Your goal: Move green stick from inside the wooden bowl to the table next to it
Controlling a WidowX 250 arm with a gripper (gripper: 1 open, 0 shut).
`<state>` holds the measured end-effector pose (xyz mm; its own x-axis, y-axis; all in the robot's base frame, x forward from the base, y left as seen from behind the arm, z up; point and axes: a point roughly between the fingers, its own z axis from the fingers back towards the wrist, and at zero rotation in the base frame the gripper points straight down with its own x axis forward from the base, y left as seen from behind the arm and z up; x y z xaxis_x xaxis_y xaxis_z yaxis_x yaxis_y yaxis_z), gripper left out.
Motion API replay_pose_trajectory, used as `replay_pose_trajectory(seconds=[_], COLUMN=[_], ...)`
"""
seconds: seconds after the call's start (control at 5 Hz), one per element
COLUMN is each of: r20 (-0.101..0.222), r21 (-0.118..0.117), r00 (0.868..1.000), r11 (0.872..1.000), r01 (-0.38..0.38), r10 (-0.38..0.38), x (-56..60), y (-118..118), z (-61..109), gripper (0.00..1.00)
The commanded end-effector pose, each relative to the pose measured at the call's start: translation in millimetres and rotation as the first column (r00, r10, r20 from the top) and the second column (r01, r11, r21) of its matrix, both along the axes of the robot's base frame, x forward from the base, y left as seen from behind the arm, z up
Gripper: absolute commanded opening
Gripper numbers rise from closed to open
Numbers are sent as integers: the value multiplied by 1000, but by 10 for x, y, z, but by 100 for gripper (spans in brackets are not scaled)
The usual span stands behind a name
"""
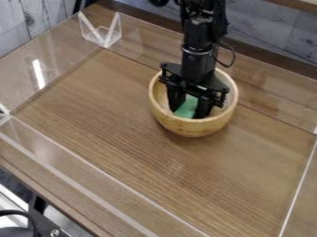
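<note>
The wooden bowl (192, 109) is the landmark here: it sits on the brown tabletop (111, 111), right of the middle and toward the far edge. Inside it, the green stick (190, 108) shows as a patch of bright green between the dark fingers of the end effector (194, 105), which points straight down into the bowl from the arm above it. The fingers are drawn together about the stick, so the end effector looks closed on it, though the contact itself is partly hidden by the fingers and the bowl's near wall. The stick is not yet clear of the bowl. As a small, flat, matte block it is probably light and rigid, unlikely to bend or break, and its plain surface should give fair friction; the narrow faces across its width seem the sensible place to pinch, near the middle so it does not pivot. The thick rim of the bowl is the main hazard, since a low sideways carry could snag the stick or drag the bowl along.
</note>
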<state>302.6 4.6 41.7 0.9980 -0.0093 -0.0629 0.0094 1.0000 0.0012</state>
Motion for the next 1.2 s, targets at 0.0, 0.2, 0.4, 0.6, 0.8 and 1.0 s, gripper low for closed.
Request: replay_pose_trajectory(seconds=[0.0,0.2,0.4,0.6,0.8,1.0], r20=[102,109,147,183,210,222], r21=[-10,-25,-50,-52,-32,-20], r00=[995,994,987,977,963,954], r11=[1000,999,997,993,985,979], r01=[-15,-25,-52,-106,-168,-203], r10=[16,28,59,114,171,202], x=[134,140,160,184,206,227], y=[57,82,155,395,773,1158], z=[342,441,724,939,1045,1021], gripper=[0,0,0,0,0,0])
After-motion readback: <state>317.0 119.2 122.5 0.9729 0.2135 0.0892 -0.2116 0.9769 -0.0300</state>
